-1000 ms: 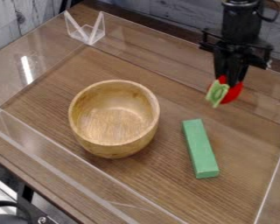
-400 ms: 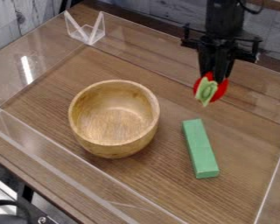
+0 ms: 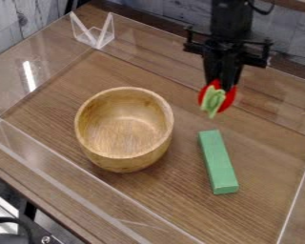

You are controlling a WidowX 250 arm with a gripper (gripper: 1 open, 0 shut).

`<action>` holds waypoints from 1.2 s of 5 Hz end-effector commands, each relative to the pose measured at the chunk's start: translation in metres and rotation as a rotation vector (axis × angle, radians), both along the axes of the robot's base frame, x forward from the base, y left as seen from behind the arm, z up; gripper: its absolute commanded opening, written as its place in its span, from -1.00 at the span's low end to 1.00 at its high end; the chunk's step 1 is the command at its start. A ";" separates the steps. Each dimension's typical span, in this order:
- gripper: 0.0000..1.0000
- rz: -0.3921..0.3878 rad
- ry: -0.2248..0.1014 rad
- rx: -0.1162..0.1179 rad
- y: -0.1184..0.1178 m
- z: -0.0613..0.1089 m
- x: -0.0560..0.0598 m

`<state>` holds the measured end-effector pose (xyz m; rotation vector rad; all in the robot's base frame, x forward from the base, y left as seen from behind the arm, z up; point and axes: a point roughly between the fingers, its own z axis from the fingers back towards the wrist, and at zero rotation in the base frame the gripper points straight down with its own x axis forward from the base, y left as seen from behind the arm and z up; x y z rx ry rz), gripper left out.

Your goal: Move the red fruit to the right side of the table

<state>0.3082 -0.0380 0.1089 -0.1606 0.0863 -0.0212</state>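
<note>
Tabletop [image 3: 263,205]: brown wood grain, low clear walls.
Wooden bowl [image 3: 123,128]: left of centre, empty, unmoved.
Gripper [image 3: 217,92]: pointing down at about 1 o'clock from the bowl, jaws closed on the red fruit.
Green block [image 3: 219,161]: lying flat at 4 o'clock from the bowl, unmoved.
Red fruit [image 3: 215,99]: carried clear of the surface, above the block's far end.
Progress: fruit lifted, not yet set down; placing and release remain.
Change: gripper and fruit have drifted leftward and nearer.
</note>
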 end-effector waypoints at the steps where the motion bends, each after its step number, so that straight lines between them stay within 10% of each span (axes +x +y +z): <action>1: -1.00 -0.080 -0.093 -0.002 -0.013 0.026 -0.005; 3: -1.00 -0.028 -0.082 -0.031 -0.089 0.005 -0.036; 6: -1.00 -0.001 -0.062 -0.034 -0.118 -0.047 -0.036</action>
